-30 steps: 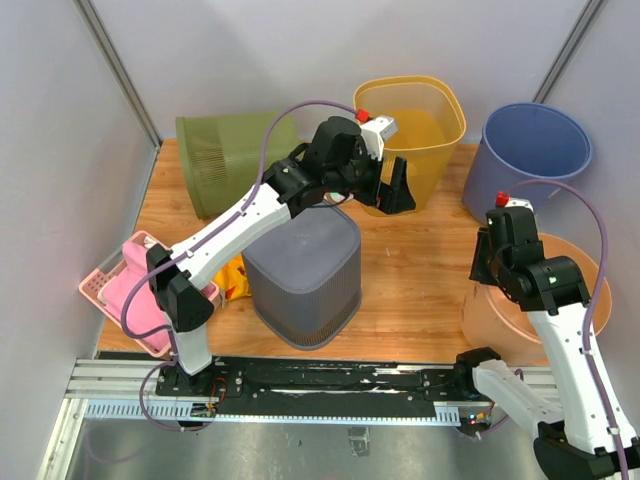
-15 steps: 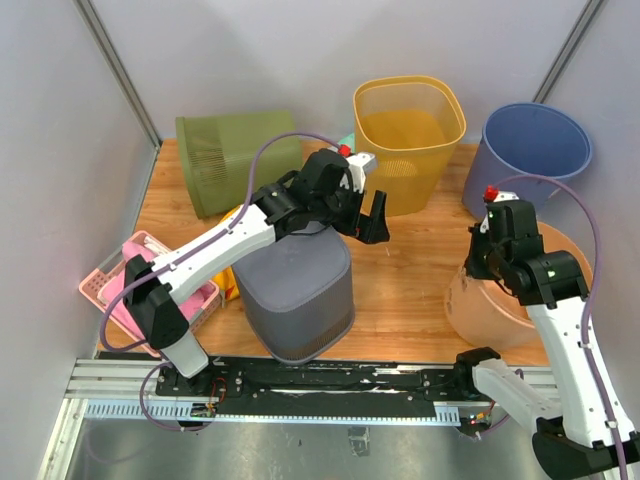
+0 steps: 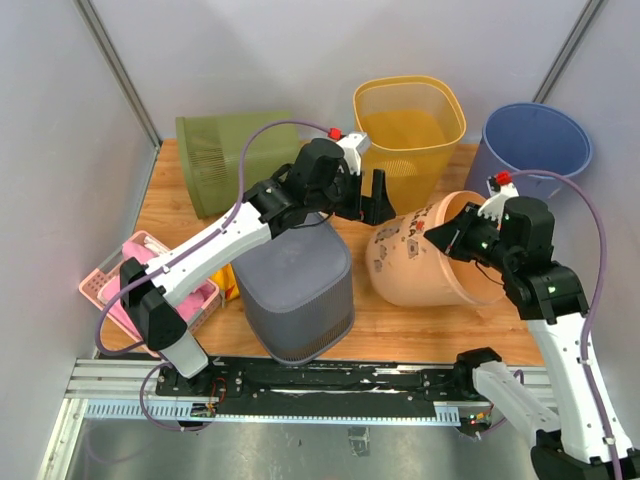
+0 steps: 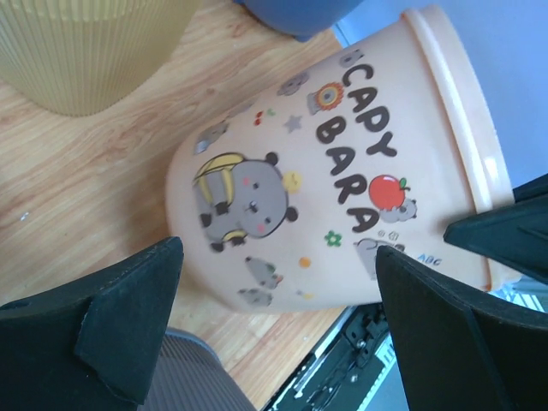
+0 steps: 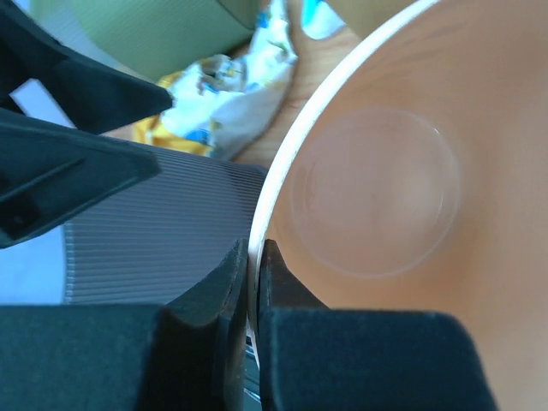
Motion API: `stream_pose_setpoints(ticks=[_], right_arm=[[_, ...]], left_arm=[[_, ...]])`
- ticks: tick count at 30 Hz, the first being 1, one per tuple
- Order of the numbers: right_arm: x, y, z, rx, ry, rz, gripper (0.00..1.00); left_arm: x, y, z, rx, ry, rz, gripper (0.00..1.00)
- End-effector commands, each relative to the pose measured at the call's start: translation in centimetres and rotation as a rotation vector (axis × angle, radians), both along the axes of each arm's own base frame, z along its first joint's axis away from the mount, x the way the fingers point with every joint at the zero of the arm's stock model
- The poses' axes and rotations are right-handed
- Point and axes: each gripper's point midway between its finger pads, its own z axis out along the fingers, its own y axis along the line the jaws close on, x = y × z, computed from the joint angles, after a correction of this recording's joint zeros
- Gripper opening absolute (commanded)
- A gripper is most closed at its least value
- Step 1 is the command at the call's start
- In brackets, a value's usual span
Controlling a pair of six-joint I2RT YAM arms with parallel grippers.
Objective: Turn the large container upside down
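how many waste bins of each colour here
green bin: 1
yellow bin: 1
blue bin: 1
peach bin: 1
grey bin: 1
total: 5

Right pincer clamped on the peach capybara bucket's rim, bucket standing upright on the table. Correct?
Not upright. The peach capybara bucket is tipped well over, its base pointing toward the grey bin; the top external view shows it. The right pincer is clamped on its rim, as you said.
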Motion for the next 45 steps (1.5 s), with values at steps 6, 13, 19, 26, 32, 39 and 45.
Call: stream_pose_setpoints(ticks=[6, 13, 19, 26, 32, 39, 45], right_arm=[[1.5, 1.6, 0.9, 0.400, -0.067, 0.065, 0.00], [1.3, 0.4, -3.7, 0.402, 0.037, 0.000, 0.02], [0.1, -1.9, -9.1, 0.276, 0.172, -0.110, 0.36], [-1.6, -6.1, -9.8, -0.019, 0.195, -0.213, 0.57], [-1.9, -7.1, -9.2, -0.069, 0.176, -0.251, 0.64], [-2.0, -7.6, -8.4, -0.072, 0.138, -0.289, 0.65], [-2.2, -8.7, -8.0, -0.121, 0.123, -0.333, 0.62]], left_arm=[[1.5, -0.5, 2.5, -0.085, -0.016, 0.019, 0.99], [1.9, -0.8, 1.2, -0.046, -0.002, 0.005, 0.99], [2.6, -0.9, 0.0, -0.010, -0.007, 0.011, 0.99], [3.2, -1.3, -0.7, 0.002, -0.008, 0.012, 0.99], [5.7, 0.1, -1.6, 0.072, -0.054, 0.115, 0.99], [6.3, 1.7, -1.4, 0.048, -0.175, 0.135, 0.99], [6.8, 2.8, -3.6, 0.036, 0.041, 0.073, 0.98]])
